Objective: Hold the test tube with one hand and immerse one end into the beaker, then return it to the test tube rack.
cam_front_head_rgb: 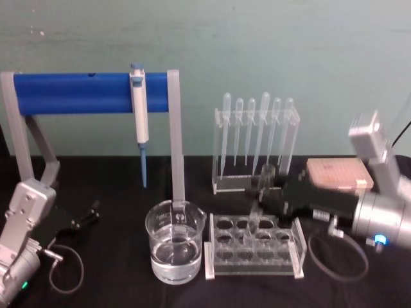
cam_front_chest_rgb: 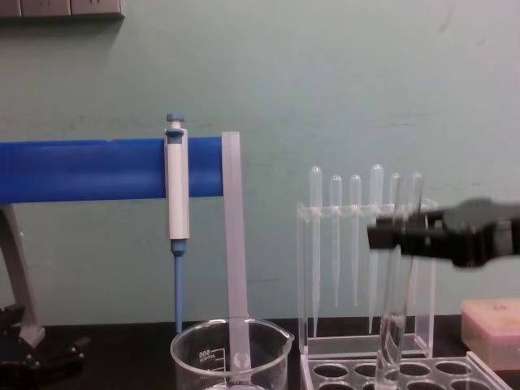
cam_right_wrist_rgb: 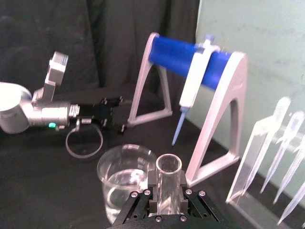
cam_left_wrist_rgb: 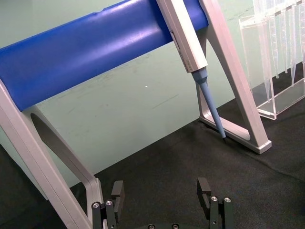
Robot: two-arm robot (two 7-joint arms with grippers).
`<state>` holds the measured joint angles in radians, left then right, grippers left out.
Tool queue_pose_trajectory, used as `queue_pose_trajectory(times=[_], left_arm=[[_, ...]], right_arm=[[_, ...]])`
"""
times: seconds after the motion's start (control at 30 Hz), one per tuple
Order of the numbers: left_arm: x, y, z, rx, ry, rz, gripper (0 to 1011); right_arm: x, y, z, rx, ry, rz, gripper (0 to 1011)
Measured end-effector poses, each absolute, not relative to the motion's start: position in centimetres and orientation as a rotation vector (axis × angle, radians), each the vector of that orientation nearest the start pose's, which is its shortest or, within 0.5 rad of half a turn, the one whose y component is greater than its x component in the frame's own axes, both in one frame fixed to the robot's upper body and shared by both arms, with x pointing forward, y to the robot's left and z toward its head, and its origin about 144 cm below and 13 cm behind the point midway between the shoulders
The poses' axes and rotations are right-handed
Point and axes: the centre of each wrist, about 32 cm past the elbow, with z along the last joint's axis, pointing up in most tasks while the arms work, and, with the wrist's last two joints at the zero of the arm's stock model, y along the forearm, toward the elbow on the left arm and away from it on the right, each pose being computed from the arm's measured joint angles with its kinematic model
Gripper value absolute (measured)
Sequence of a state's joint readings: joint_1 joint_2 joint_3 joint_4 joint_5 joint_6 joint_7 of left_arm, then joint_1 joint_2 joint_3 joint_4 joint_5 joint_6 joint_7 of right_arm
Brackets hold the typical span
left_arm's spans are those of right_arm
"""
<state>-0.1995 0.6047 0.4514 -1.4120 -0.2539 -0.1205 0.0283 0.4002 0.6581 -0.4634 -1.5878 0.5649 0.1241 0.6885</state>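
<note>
The black surface (cam_front_head_rgb: 115, 186) spreads wide before me. On its left side rises a stand (cam_front_head_rgb: 83, 93) with grey legs and a thick blue bar, and a blue-and-white pipettor (cam_front_head_rgb: 139, 112) hangs from the bar. To the right lies the clear test tube rack (cam_front_head_rgb: 282, 264) with its round holes. Just beside the rack's left end sits the beaker (cam_front_head_rgb: 176, 247), wide clear glass with a pouring spout, white marks and clear liquid in its lower part. My right jaws pinch the test tube (cam_right_wrist_rgb: 169, 186) just under its wide open rim. It is thick clear glass, tilted over the rack and apart from the beaker, with its lower end down at the back holes. I cannot tell whether it sits inside one. My left jaws are spread and empty, low over the surface near the stand's left leg
</note>
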Motion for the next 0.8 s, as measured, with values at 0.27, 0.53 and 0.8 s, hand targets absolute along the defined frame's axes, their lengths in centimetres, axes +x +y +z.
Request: queue_pose_trajectory(times=[0.27,0.53,0.8], left_arm=[[48.9,31.0,114.0,0.304,-0.285,1.248,1000],[48.9,31.0,114.0,0.304,-0.285,1.248,1000],[48.9,31.0,114.0,0.304,-0.285,1.248,1000]], right_arm=[[53.4,-29.2,128.2,-0.148,-0.120,-0.536,225],[53.6,-29.1,128.8,-0.148,-0.125,-0.529,226],[53.6,-29.0,129.3,-0.150,-0.119,-0.525,225]])
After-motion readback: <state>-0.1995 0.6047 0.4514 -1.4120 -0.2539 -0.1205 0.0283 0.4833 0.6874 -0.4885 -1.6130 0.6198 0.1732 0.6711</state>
